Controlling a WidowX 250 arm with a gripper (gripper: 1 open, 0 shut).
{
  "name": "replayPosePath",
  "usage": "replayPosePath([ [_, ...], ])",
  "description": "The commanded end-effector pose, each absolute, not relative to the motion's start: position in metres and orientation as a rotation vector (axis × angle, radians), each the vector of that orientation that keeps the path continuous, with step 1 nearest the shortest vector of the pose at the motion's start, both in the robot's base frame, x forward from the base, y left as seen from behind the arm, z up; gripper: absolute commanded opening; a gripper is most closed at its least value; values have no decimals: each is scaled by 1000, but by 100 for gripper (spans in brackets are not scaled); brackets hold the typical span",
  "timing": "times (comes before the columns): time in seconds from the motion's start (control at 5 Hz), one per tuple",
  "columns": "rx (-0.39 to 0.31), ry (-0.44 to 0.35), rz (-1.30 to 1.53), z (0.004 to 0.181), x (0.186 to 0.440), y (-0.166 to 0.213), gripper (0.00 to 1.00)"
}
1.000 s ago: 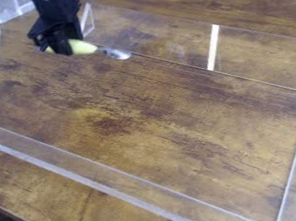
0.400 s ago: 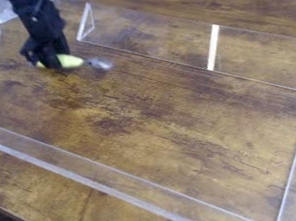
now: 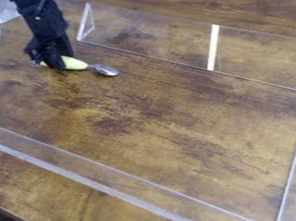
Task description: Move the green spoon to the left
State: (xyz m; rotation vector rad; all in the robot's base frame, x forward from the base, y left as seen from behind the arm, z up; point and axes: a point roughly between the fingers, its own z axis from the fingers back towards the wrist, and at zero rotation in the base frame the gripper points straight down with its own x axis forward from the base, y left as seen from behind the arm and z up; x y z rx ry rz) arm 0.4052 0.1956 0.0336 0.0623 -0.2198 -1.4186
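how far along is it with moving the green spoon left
Done: the small spoon with the yellow-green plastic handle and silver metal bowl is picked up and now sits near the left end of the brown wooden table. In hand: the black gripper has its fingers shut on the handle, bowl low near the wood. Left: letting go and backing off.

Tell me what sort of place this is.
Probably a lab test bench: a wooden tabletop fenced by clear plastic walls, with a black end effector shut on a green spoon.
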Motion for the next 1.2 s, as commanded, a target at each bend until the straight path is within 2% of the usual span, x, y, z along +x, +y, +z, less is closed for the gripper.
replayPosePath([
  [0.0, 90, -251, -1392, 47, 414, 197, 0],
  [0.8, -21, -278, -1176, 38, 410, 194, 0],
  [1.0, -53, -282, -1159, 37, 399, 193, 0],
])
